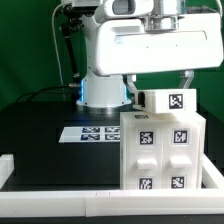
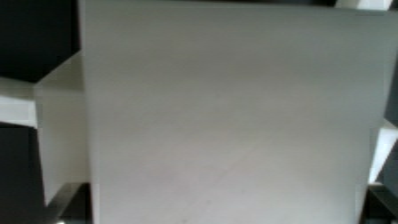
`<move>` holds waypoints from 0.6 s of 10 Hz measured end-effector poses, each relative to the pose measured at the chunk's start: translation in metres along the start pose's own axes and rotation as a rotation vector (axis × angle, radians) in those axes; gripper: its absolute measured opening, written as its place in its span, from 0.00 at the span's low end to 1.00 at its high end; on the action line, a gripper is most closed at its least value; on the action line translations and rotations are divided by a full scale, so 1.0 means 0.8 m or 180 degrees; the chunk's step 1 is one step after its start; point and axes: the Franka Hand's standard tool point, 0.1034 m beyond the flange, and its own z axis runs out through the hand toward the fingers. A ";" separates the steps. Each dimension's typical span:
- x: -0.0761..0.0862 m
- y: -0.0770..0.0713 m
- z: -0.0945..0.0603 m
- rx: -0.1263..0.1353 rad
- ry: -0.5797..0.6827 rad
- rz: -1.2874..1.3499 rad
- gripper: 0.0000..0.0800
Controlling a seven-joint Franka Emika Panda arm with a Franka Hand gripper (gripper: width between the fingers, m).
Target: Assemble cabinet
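Observation:
The cabinet (image 1: 160, 150), a large white box with handles and black-and-white tags on its front, stands at the exterior view's right. A smaller white tagged block (image 1: 168, 101) sits on its top. My gripper (image 1: 160, 86) hangs from the big white arm straight above that block, with a light grey finger down each side of it. In the wrist view the block's plain white face (image 2: 222, 110) fills nearly the whole picture between the fingertips (image 2: 64, 206), so my gripper (image 2: 222, 216) looks shut on it. The contact itself is hidden.
The marker board (image 1: 95, 133) lies flat on the black table to the left of the cabinet. A low white rail (image 1: 70, 200) runs along the table's front and left edges. The arm's base (image 1: 103, 92) stands behind the marker board.

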 end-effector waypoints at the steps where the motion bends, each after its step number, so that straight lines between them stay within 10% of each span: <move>1: 0.000 -0.001 0.000 0.0011 0.0008 0.0285 0.70; 6: 0.001 -0.010 0.001 0.0127 0.0144 0.2073 0.70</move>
